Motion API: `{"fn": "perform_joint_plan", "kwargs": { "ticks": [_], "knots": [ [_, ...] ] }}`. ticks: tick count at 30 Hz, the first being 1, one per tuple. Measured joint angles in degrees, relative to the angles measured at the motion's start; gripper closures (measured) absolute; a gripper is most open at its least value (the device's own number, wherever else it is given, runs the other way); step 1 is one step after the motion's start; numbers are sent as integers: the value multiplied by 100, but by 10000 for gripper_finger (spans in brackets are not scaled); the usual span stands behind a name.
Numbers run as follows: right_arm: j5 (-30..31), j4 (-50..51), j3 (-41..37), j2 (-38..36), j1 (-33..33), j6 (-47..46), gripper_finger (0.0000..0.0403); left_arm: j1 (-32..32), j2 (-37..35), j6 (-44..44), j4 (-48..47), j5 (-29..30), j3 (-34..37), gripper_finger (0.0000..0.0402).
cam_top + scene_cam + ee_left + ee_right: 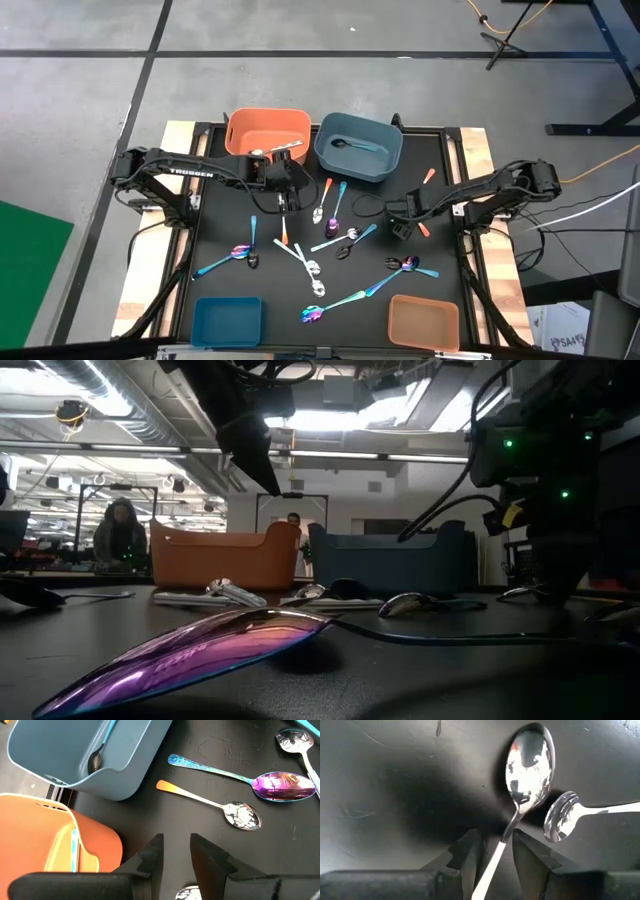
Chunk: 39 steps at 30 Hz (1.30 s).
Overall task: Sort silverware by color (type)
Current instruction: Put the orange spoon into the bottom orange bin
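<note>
The silverware lies scattered over the black mat [230,230]: silver, orange-handled and iridescent spoons. My right gripper [495,837] [402,222] is open and low over the mat's right part, pointing down. Its fingers stand on either side of the handle [492,865] of an orange-handled spoon [530,765] that lies flat on the mat, with a gap on both sides. My left gripper [176,840] [283,192] is open, empty and raised, near the orange bin [267,132]. Beyond it lie an orange-handled spoon [207,802] and an iridescent spoon [250,777].
A grey-blue bin [358,148] with a dark spoon [95,760] inside stands at the far edge, beside the orange bin. A small blue tray [227,320] and a small orange tray [423,320] sit at the near edge. Another orange-handled spoon [560,822] lies close to my right fingers.
</note>
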<state>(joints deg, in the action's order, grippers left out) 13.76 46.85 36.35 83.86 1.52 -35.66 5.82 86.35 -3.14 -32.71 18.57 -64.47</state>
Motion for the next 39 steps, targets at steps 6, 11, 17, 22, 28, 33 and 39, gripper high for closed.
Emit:
{"fn": "perform_joint_plan", "kwargs": {
  "ticks": [6,11,17,22,28,33,39],
  "knots": [
    [-69,-61,-10,5,-2,2,321,0,0,0,0,0,0,311],
    [-90,-106,-10,10,0,6,380,0,0,9,0,-2,0,311],
    [-90,-80,46,19,0,11,393,0,0,12,29,-2,0,311],
    [-126,29,215,36,-4,303,399,0,0,17,28,-2,0,311],
    [-294,275,647,41,-7,469,401,-1,0,153,28,-2,0,311],
    [-630,380,1022,41,-4,914,401,-11,0,282,26,-2,0,311],
    [-1197,921,1539,39,76,1205,402,-39,0,282,24,-4,0,311]
  ]
}}
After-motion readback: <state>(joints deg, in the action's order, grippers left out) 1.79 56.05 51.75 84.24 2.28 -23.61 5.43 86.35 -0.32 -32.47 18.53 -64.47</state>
